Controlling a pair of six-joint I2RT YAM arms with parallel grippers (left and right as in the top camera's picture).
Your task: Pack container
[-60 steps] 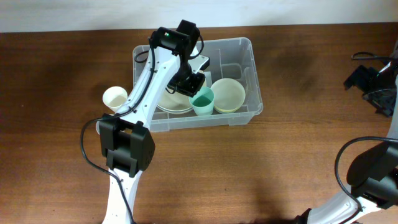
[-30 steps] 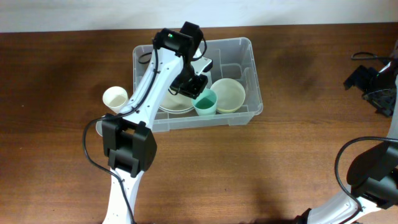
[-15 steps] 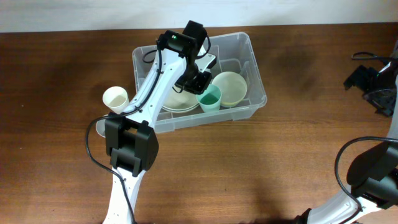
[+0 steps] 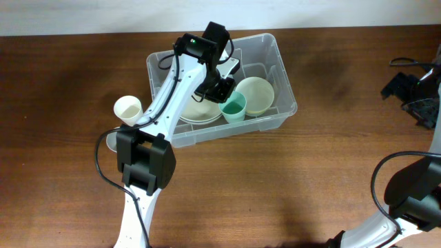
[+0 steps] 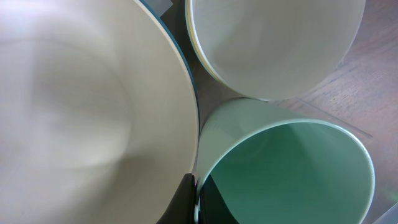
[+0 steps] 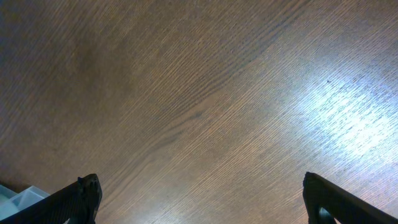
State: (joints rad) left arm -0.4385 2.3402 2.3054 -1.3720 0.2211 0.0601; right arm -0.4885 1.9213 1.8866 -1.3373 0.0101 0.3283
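Note:
The container, a clear plastic tub, lies slightly askew at the table's back centre. Inside it stands a mint-green cup, between a cream bowl on the right and stacked cream dishes on the left. My left gripper reaches into the tub and is shut on the green cup's rim, one finger inside and one outside. The left wrist view shows the cup, the gripper pinching its rim, the bowl and the big dish. My right gripper hovers open at the far right.
A white paper cup stands on the wooden table left of the tub, beside my left arm. In the right wrist view the open gripper hangs over bare wood; a pale corner of something shows at the lower left.
My left gripper has shifted a little right and back with the green cup. The tub has turned slightly counterclockwise with it. The right arm has stayed still.

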